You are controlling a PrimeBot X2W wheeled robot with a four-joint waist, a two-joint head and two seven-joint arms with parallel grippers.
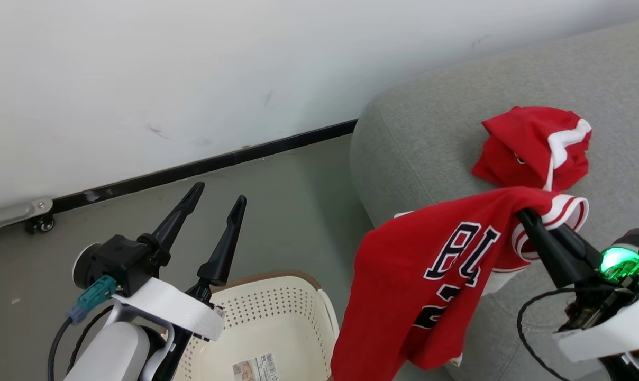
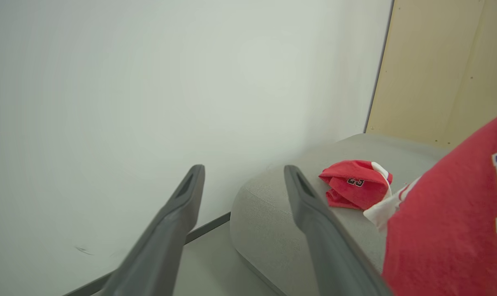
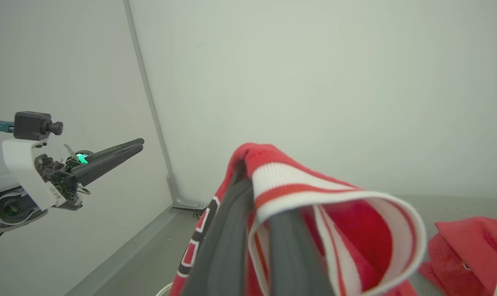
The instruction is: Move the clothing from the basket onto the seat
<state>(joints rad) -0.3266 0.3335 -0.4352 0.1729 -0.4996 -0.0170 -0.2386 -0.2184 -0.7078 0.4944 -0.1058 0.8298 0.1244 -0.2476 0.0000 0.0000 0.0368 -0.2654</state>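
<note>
Two red garments are in sight: one lettered garment and one crumpled garment. There is one cream perforated basket, which carries one barcode sticker. There is one grey seat. Two grippers show, the left gripper and the right gripper, each with two dark fingers, four in all. One dark skirting strip runs along the one pale wall.
</note>
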